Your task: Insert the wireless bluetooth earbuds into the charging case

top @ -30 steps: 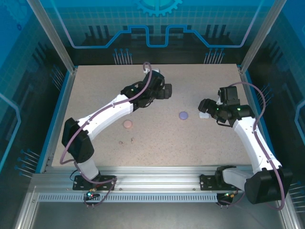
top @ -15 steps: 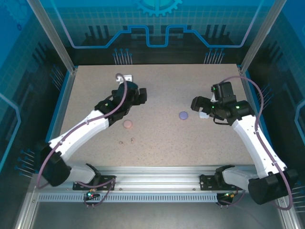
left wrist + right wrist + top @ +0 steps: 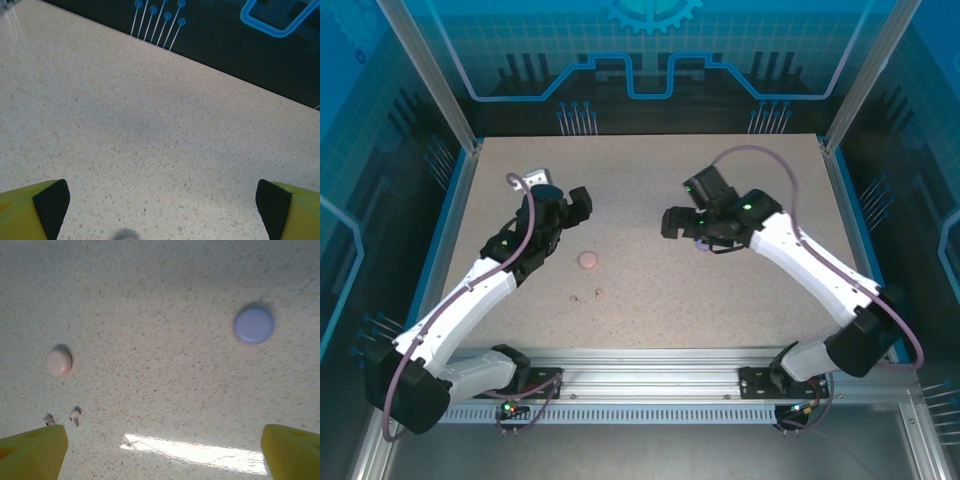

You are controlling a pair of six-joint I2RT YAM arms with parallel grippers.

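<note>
**Left gripper [image 3: 161,200] and right gripper [image 3: 670,222] both spread and empty, no earbud cased yet**

The left gripper hangs over bare table [image 3: 150,125], its fingers [image 3: 50,202] far apart with nothing between them. In the top view it stands left of and beyond the pink case [image 3: 588,260], which likely keeps it clear of the work while leaving it ready to steady a case.

The pink case sits mid-table as a round dome. It looks closed, though at this size I cannot be sure.

Two earbuds [image 3: 75,416] lie loose on the table just on the near side of that case, side by side and not touching it. They are pale, but I cannot tell whether they are pink or white. Lying so close, they are probably meant for it.

The purple case [image 3: 253,325] rests well apart to the right, partly under the right arm in the top view.

The right gripper hovers roughly above the purple case with its jaws wide and holding nothing. Its wrist camera takes in both cases and the earbuds, which suggests it is surveying before it picks. A lid probably has to be opened first.
</note>
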